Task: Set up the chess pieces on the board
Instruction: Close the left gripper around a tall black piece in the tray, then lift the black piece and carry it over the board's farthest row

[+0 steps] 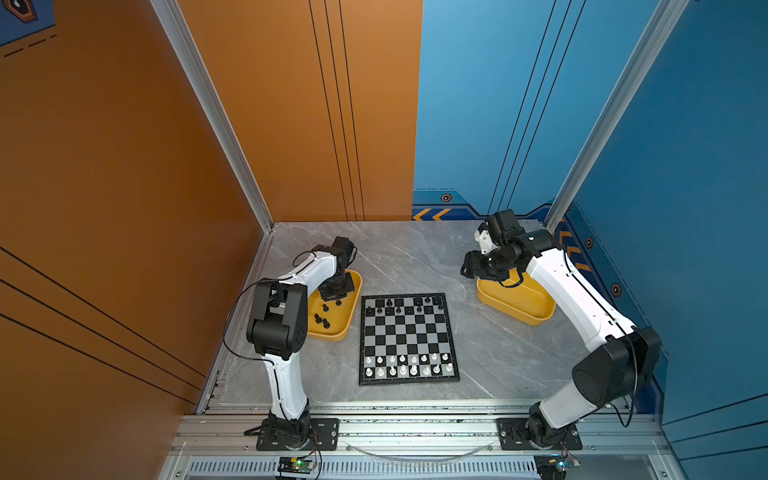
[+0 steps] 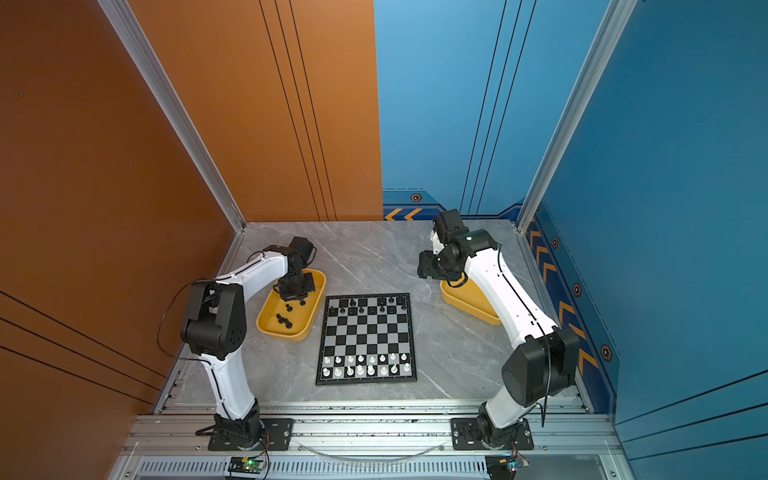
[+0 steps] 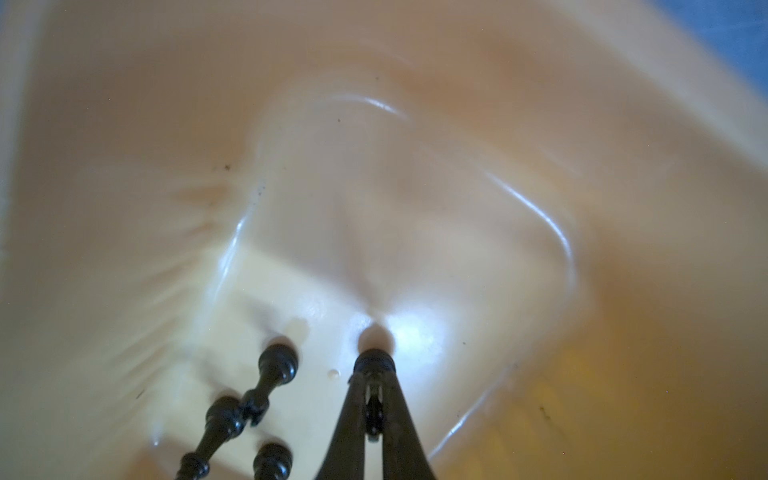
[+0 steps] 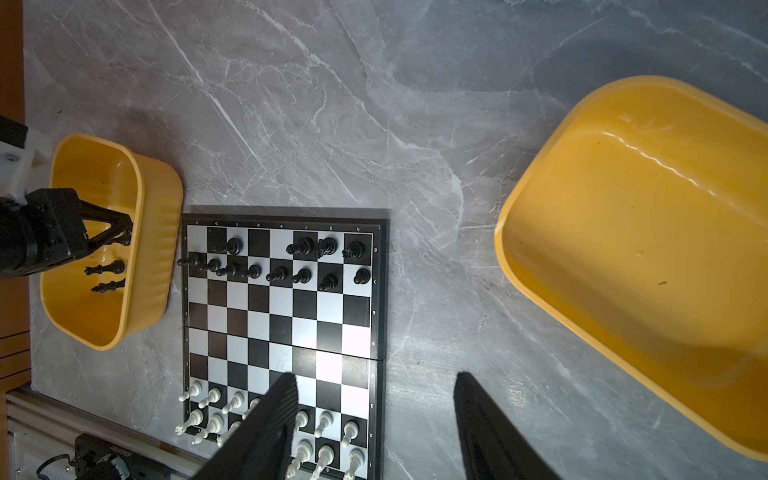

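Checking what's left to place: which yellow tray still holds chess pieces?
The yellow tray left of the board: black pieces lie in it. The right tray shows none.

You look down into a booth: orange wall panels on the left and back, blue wall panels on the back and right, aluminium posts at the corners, a grey marble-patterned tabletop under even light, an aluminium rail nearest you.

Bench: grey marbled surface.
Left tray: yellow, left side.
Right tray: yellow, far right.
Orange wall: left.
Blue wall: right.
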Controlling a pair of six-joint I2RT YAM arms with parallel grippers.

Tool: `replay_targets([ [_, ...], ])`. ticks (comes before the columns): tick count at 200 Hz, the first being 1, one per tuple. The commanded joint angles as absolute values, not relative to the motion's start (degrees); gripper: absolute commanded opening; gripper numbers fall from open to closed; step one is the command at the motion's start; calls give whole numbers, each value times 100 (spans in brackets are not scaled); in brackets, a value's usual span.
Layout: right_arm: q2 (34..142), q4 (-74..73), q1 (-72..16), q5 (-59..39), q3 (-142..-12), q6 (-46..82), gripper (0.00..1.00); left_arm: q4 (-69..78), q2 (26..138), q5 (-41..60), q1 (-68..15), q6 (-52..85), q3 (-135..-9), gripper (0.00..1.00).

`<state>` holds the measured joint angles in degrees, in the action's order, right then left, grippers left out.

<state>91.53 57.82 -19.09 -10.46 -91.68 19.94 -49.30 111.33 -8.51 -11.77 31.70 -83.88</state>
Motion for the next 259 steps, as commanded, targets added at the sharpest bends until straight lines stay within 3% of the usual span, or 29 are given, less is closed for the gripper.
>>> replay_targets([
  [1,9137,5757,-1982,-1026,-9277,2092,63,-5424,10772,-859,-1252,2999,-8745,0],
  [115,8717,5722,-2109,-954,-8815,2148,63,-5877,10485,-792,-2270,3332,-9526,0],
  [259,8051,5792,-1964,-1033,-8232,2127,63,-5768,11491,-703,-3058,3604,-9787,0],
])
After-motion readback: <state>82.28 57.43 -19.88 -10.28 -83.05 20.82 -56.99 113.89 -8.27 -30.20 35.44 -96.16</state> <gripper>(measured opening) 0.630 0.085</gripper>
